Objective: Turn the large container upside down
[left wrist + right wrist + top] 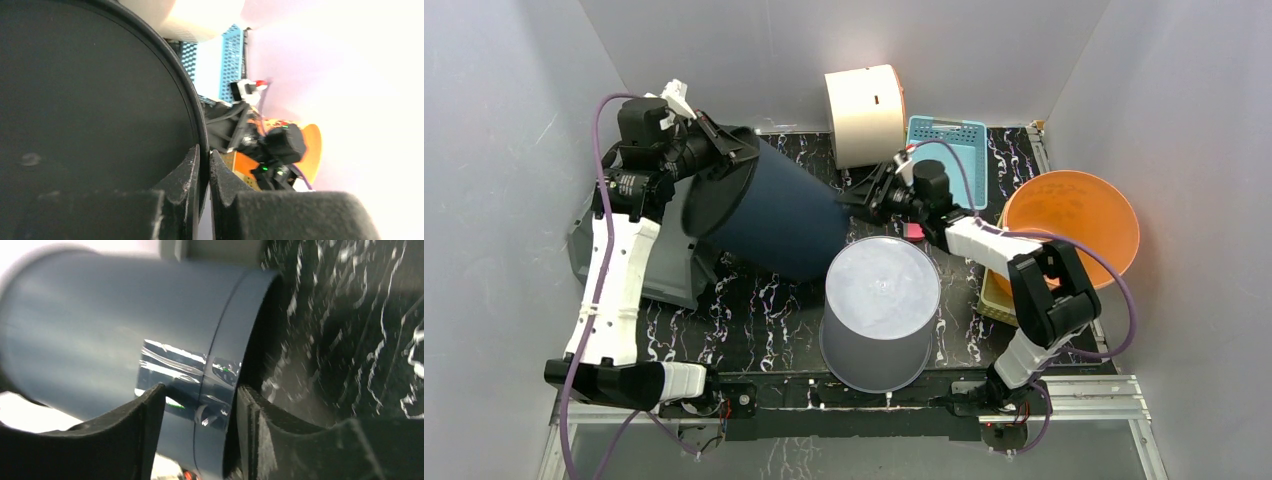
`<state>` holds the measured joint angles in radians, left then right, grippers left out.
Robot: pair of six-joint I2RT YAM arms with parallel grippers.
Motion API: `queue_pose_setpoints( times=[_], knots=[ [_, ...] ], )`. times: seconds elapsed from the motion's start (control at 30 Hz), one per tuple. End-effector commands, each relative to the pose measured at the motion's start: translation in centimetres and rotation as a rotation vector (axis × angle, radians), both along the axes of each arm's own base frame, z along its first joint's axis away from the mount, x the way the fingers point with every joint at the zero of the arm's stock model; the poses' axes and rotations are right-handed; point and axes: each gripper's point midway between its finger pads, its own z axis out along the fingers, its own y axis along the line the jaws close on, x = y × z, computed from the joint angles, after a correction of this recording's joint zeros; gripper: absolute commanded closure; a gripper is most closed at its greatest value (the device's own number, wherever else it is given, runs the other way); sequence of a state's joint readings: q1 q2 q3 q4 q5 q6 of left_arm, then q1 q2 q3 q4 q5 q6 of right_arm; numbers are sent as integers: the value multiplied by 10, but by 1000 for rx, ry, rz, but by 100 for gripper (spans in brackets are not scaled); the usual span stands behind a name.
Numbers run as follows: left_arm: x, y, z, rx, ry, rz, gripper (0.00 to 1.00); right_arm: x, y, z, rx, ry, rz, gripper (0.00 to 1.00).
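Note:
The large container (774, 215) is a dark blue bucket lying tilted on its side, mouth toward the back left and base toward the middle of the table. My left gripper (724, 140) is shut on its rim. In the left wrist view the two fingertips (204, 165) pinch the thin black rim (197, 125), with the dark inside of the container (90, 100) filling the left. My right gripper (861, 195) is at the base end. In the right wrist view its jaws (200, 410) stand open, one on each side of the base edge of the container (125, 325).
An upturned grey bucket (879, 310) stands in front of the container, close to its base. A cream tub (864, 112) lies on its side at the back, next to a light blue basket (949, 145). An orange bowl (1074, 225) sits at the right. A grey bin (659, 270) lies at the left.

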<state>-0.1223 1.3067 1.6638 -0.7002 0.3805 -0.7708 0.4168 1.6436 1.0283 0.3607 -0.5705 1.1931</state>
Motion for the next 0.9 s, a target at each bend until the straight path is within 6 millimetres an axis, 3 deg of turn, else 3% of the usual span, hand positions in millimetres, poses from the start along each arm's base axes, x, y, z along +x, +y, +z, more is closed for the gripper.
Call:
queue_pose_setpoints(
  times=[0.0, 0.1, 0.23, 0.3, 0.43, 0.53, 0.63, 0.67, 0.87],
  knots=[
    [-11, -37, 66, -163, -242, -177, 100, -41, 26, -31, -82, -42, 187, 45],
    [-8, -42, 47, -194, -207, -184, 100, -41, 25, -38, -97, -31, 183, 34],
    [-5, -50, 40, -190, -195, -203, 100, -39, 21, -41, -144, -35, 174, 25],
    [-3, -59, 32, -178, -184, -219, 100, -32, 15, -32, -221, -65, 139, 20],
    [-5, -95, -3, -108, -133, -272, 100, -14, -14, -10, -424, -110, 16, 8],
    [-2, -129, -42, -53, -69, -326, 100, -11, -70, 29, -627, -142, -89, 6],
    [5, -153, -63, -36, -47, -367, 100, -29, -153, 57, -899, -176, -314, 2],
    [7, -160, -67, -28, -41, -380, 100, -34, -171, 62, -949, -178, -364, 2],
    [18, -177, -74, -35, -35, -402, 100, -54, -217, 72, -1088, -171, -493, 2]
  ],
)
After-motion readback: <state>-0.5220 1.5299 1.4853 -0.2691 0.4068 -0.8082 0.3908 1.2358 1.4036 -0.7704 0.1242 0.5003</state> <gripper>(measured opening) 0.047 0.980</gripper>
